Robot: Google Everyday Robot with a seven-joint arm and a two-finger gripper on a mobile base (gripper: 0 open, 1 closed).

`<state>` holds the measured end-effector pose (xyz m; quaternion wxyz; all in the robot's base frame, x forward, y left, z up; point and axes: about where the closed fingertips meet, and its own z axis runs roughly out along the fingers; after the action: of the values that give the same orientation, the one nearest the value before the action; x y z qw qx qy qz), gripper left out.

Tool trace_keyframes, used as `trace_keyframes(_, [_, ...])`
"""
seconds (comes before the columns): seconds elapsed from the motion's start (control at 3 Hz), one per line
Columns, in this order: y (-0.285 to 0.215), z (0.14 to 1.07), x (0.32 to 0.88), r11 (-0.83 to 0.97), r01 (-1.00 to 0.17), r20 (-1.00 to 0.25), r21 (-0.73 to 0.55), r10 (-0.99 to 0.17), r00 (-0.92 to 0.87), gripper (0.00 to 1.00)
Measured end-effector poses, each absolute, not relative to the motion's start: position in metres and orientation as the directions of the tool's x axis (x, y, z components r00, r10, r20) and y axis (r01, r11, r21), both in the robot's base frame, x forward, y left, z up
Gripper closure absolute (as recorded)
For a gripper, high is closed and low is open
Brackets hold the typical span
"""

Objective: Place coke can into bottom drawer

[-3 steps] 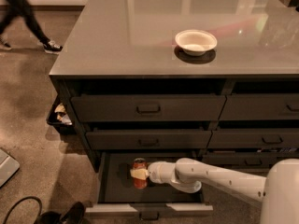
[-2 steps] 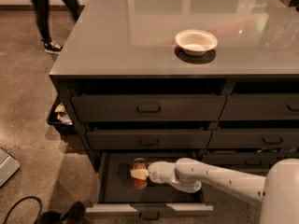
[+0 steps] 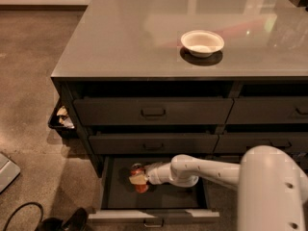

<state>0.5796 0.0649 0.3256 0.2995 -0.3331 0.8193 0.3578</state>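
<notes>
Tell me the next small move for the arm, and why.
Probably open the gripper and let go of the can. The can sits inside the open bottom drawer, low over its dark floor, with the gripper shut around its middle. I cannot tell whether it touches the floor, but it looks low enough to release.

Dim, warm indoor light falls from above onto a glossy grey countertop (image 3: 120, 42), which carries pale streaks of glare toward its far edge. A white bowl (image 3: 202, 42) casts a small dark shadow on its near side. Under the counter's overhang the drawer fronts sit in shade, and the open bottom drawer (image 3: 154, 214) is darkest inside, where the gripper (image 3: 140, 179) at the coke can (image 3: 137, 169) and the pale arm (image 3: 211, 170) catch the light.
</notes>
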Motion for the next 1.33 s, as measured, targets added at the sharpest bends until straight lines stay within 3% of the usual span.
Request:
trace_keyframes(0.67, [0.053, 0.264, 0.620, 0.487, -0.822, -0.710, 0.296, -0.464, -0.531, 1.00])
trace_keyframes(1.33, [0.038, 0.219, 0.624, 0.446, -0.854, -0.640, 0.267, -0.581, -0.503, 1.00])
